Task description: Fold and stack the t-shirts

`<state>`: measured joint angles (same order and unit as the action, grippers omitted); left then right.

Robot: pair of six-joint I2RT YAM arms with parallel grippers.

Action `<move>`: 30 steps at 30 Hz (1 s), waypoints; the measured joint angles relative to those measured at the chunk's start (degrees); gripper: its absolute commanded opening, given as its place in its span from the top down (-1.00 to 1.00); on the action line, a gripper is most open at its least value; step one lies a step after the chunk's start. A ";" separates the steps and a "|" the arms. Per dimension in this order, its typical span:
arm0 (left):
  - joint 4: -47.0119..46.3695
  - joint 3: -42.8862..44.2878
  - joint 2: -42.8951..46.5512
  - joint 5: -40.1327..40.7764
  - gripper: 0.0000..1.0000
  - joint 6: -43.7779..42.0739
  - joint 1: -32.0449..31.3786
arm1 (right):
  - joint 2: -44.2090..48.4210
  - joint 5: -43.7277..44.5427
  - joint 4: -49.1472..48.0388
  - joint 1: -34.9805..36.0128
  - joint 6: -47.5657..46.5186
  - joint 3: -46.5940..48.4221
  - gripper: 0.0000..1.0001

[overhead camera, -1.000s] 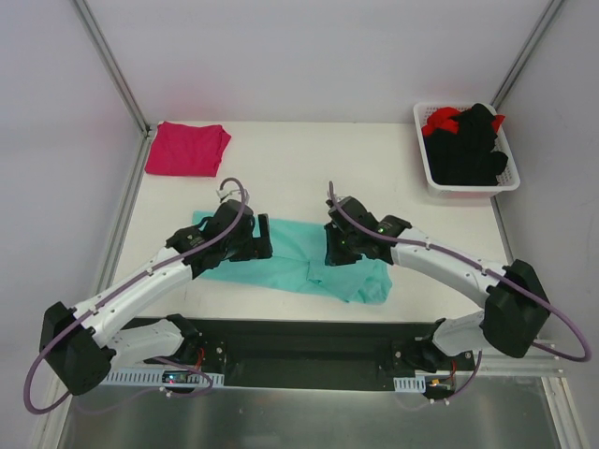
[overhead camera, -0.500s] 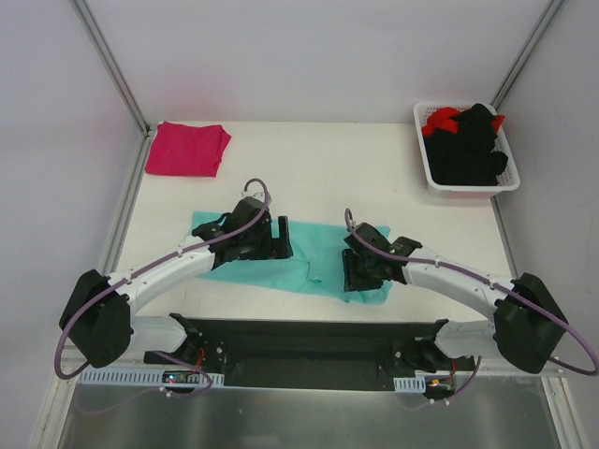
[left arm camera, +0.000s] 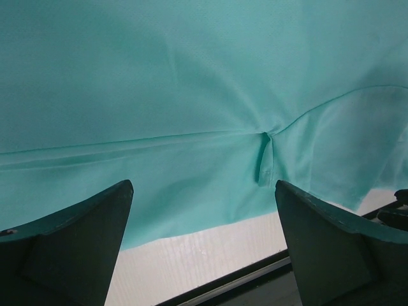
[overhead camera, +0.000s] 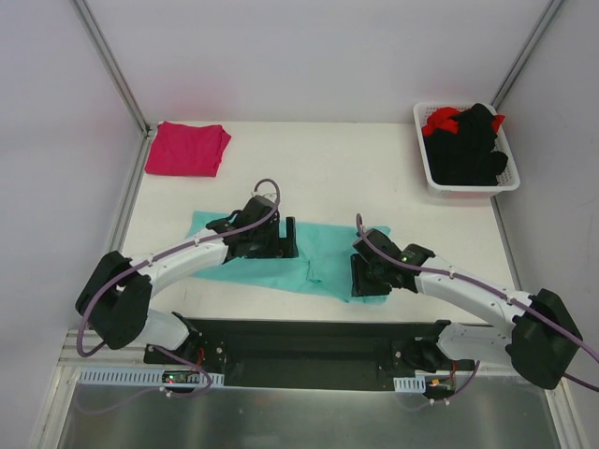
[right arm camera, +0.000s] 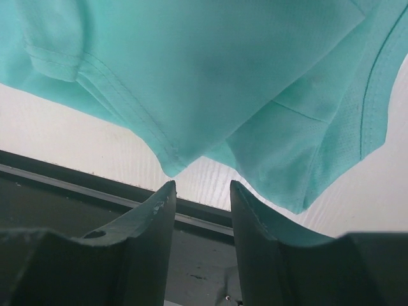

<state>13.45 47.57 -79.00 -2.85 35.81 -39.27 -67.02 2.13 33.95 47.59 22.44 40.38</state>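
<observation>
Teal soft short-sleeved t-shirt [overhead camera: 323,254] lies flat on a white table [overhead camera: 356,178], under both sets of fingers. Left gripper [left arm camera: 204,210]: released wide, empty, a small pleat [left arm camera: 263,159] just beyond the tips, prob. poised to pinch a fold line. Right gripper [right arm camera: 203,191]: parted partway, nothing btwn, hem corner [right arm camera: 171,169] just ahead. Arms cover part of the shirt, so its sleeves are hard to make out.

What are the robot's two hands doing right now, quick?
Left gripper: open, holding nothing, over the teal t-shirt.
Right gripper: open partway, holding nothing.
</observation>
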 measured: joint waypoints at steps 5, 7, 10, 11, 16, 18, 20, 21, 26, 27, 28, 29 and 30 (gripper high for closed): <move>-1.16 1.36 -3.28 0.02 -0.87 -1.62 0.00 | 0.70 0.07 0.26 0.00 0.22 -1.79 0.18; -1.42 2.32 -4.68 0.04 -0.87 -2.21 0.00 | 0.72 0.13 0.44 0.00 0.33 -2.01 0.19; -1.77 3.26 -5.77 0.37 -0.87 -2.45 0.00 | 0.72 0.22 0.42 0.00 0.50 -2.03 0.25; -1.79 3.52 -5.88 0.44 -0.87 -2.45 0.00 | 0.72 0.24 0.42 0.00 0.52 -2.03 0.27; -2.86 5.25 -6.86 0.00 -0.84 -2.34 0.00 | 0.72 0.24 0.39 0.00 0.72 -2.05 0.27; -4.52 5.55 -7.54 -1.18 -0.73 -1.77 0.00 | 0.72 0.24 0.37 0.00 0.79 -2.10 0.27; -6.34 5.70 -8.55 -3.13 -0.71 -0.44 -0.04 | 0.72 0.24 0.37 0.00 0.92 -2.19 0.27; -7.13 5.75 -9.07 -4.07 -0.70 0.20 -0.13 | 0.72 0.26 0.33 0.00 0.94 -2.29 0.27; -8.94 5.46 -10.03 -4.70 -0.61 3.87 -2.05 | 0.72 0.31 0.33 0.00 0.98 -2.97 0.27; -9.40 5.11 -10.03 -4.68 -0.57 4.46 -2.47 | 0.72 0.31 0.33 0.00 0.98 -3.02 0.27; -9.79 4.57 -10.03 -4.68 -0.54 5.20 -2.84 | 0.72 0.31 0.31 0.00 0.98 -3.10 0.27; -9.94 3.93 -9.99 -4.66 -0.51 5.73 -3.19 | 0.72 0.31 0.31 0.00 0.98 -3.13 0.28; -9.99 3.41 -9.97 -4.63 -0.48 6.12 -3.39 | 0.72 0.31 0.28 0.00 0.98 -3.13 0.28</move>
<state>3.46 50.98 -88.97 -7.49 41.93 -42.65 -66.30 2.44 34.24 47.59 23.42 37.26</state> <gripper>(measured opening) 0.782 0.367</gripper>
